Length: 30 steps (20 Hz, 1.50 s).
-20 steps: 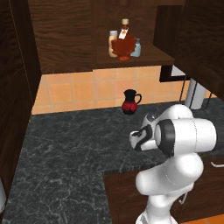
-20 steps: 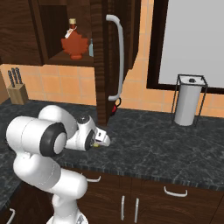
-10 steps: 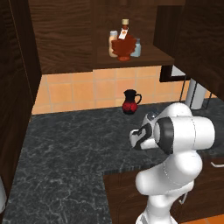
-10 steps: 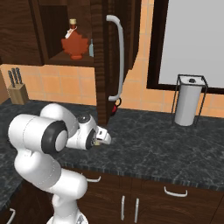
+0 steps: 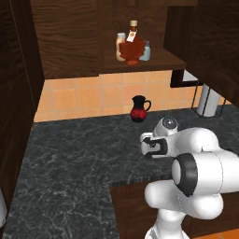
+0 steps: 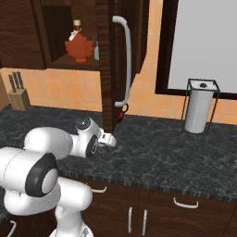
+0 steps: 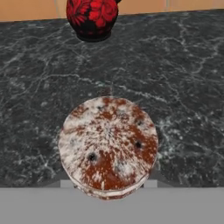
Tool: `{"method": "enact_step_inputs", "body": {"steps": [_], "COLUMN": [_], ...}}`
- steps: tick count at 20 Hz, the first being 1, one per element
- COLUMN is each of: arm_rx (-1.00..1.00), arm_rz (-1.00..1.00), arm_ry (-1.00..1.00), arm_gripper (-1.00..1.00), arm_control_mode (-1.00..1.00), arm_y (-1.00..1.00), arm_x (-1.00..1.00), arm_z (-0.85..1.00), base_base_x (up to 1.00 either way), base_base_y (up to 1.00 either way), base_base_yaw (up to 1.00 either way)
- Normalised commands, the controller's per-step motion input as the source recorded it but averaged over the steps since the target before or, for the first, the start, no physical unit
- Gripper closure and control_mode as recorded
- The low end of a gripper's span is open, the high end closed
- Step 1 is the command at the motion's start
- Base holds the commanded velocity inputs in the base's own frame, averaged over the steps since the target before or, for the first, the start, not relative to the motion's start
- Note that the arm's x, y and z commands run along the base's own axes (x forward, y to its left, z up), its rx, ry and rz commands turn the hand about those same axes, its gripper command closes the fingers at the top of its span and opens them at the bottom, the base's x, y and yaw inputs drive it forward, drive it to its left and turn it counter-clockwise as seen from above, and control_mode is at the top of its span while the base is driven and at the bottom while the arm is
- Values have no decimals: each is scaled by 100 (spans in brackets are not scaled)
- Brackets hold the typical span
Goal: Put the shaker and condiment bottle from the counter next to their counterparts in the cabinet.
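Dark marbled counter (image 5: 70, 154), wall cabinet (image 5: 70, 42) above. Condiment bottle (image 5: 132, 49) already on shelf betw. peach bottle (image 5: 121, 46) and blue-grey shaker (image 5: 146, 51): that half looks done. Gripper (image 6: 102, 144) pinches the shaker (image 7: 108, 146) low over the counter, near side of red-black jug (image 5: 138, 108). Left: lift it to the shelf, set beside blue-grey shaker.

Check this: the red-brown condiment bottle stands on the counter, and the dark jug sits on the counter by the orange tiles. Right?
No. The condiment bottle stands on the cabinet shelf, not the counter, as the left base view shows. The dark jug does sit on the counter by the orange tiles.
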Motion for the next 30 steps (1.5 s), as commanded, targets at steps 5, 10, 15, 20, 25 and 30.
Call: {"method": "enact_step_inputs", "body": {"steps": [5,10,15,20,25,30], "arm_rx": [0,0,0,0,0,0], "arm_rz": [0,0,0,0,0,0], "arm_ry": [-2,0,0,0,-1,-1], "arm_gripper": [100,100,100,100,100,100], "arm_control_mode": [-100,-100,-100,-100,-100,-100], "arm_y": [0,0,0,0,0,0], "arm_x": [-2,0,0,0,0,0], "arm_z": [60,66,67,57,56,55], "base_base_x": [0,0,0,0,0,0], "base_base_y": [0,0,0,0,0,0], "base_base_yaw": [0,0,0,0,0,0]}}
